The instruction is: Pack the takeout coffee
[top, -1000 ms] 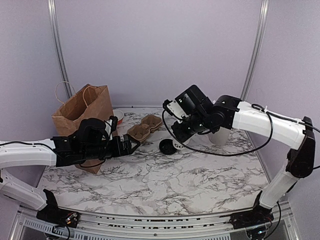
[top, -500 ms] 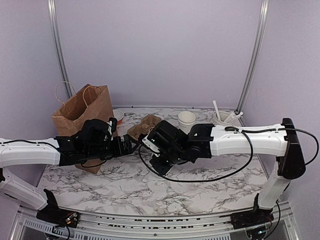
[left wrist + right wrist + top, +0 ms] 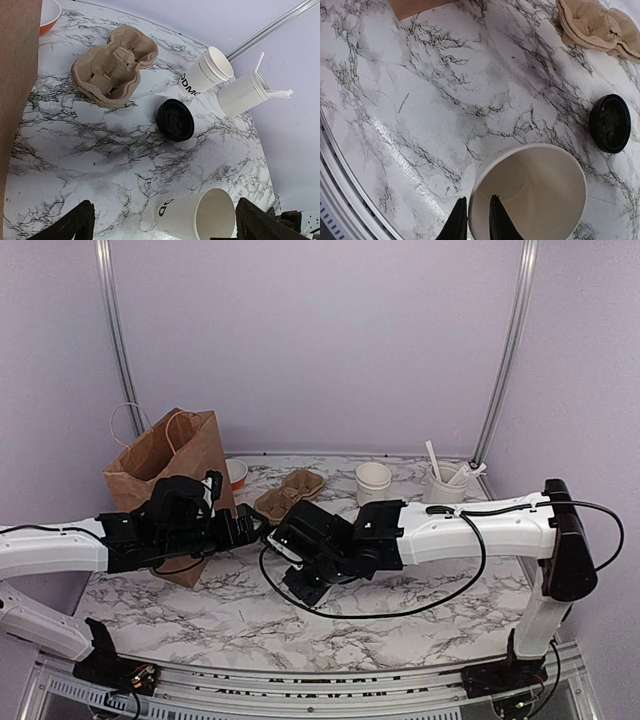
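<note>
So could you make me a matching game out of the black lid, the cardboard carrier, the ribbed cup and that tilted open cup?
Things: 1 black lid; 2 cardboard carrier; 3 ribbed cup; 4 tilted open cup.
States: A holds white utensils; B rim between the jaws of the right gripper; C lies alone on the table; D its cup slots all empty.
Pairs: 1-C; 2-D; 3-A; 4-B.

Marble-patterned table [image 3: 200, 610] between plain lilac walls [image 3: 310, 340], two aluminium posts [image 3: 507, 340]
</note>
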